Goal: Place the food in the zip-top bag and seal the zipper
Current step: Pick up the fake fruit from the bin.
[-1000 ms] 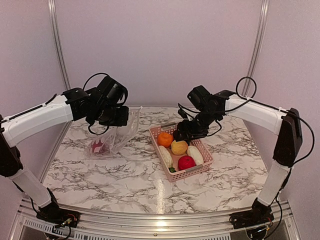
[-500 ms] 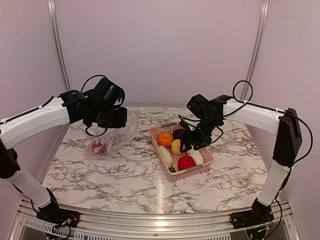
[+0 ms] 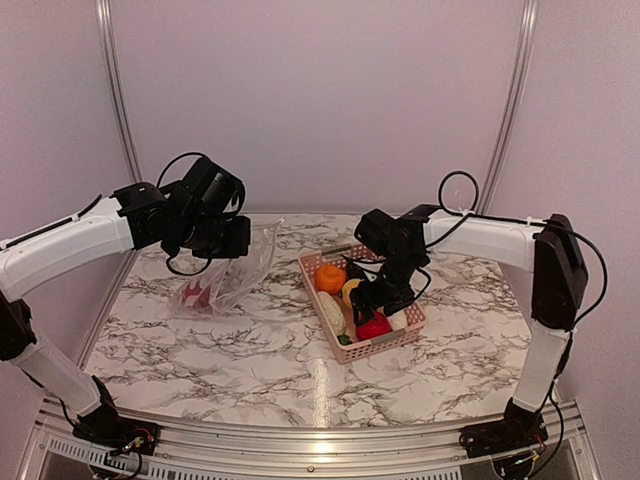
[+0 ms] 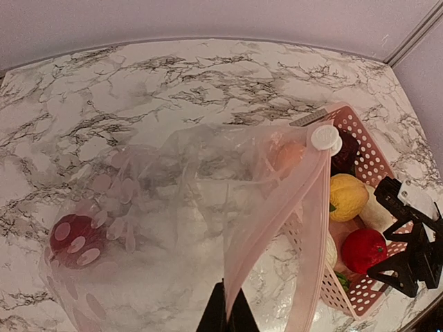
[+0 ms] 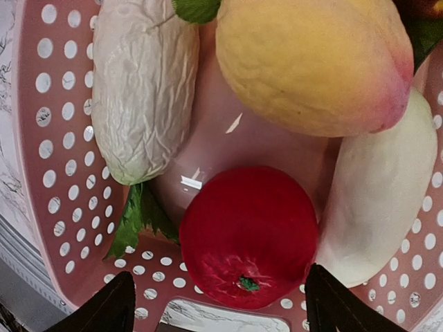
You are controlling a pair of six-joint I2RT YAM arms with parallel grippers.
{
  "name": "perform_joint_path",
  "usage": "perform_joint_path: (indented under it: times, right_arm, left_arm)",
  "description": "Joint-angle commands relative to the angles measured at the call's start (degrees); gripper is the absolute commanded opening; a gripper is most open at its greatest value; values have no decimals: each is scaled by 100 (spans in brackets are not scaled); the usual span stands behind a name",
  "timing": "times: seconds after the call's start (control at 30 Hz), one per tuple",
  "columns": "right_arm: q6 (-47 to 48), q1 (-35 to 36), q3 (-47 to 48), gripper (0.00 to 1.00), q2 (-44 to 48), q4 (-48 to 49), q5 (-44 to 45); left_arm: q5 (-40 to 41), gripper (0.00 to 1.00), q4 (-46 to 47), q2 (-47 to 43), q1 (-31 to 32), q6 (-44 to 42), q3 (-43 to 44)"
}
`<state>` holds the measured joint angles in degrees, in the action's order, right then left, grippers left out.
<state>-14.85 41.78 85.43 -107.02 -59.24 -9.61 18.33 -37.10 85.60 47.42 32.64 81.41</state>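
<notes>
Right tool (image 5: 221, 303), jaws spread, hovers over the red ball (image 5: 249, 235); we should centre it before closing. Left tool (image 4: 227, 312) pinches bag (image 4: 173, 187) open.

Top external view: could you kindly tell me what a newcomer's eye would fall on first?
The pink perforated plastic basket of bright toy produce, right of centre, with the right fingers open above its red ball. On the left, the left fingers pinch up the clear crinkly zip-top bag, one dark red ball inside.
</notes>
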Motion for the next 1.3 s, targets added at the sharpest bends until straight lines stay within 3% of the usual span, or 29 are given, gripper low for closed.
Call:
perform_joint_path:
  times: [0.0, 0.6, 0.87, 1.03, 1.27]
  right_arm:
    - [-46, 56, -76, 81, -110, 0, 332]
    - [-229, 210, -130, 78, -387, 290, 782]
    - [-311, 276, 370, 58, -99, 80, 934]
    - [-418, 337, 747, 57, 344, -163, 1046]
    - [-265, 647, 1528, 47, 706, 238, 924]
  left_arm:
    - [-38, 0, 45, -180, 18, 65, -64]
    - [-153, 0, 62, -106, 19, 142, -49]
    - [-112, 0, 112, -122, 18, 181, -95]
    - [-63, 0, 269, -100, 14, 172, -151]
    - [-108, 0, 422, -3, 18, 162, -165]
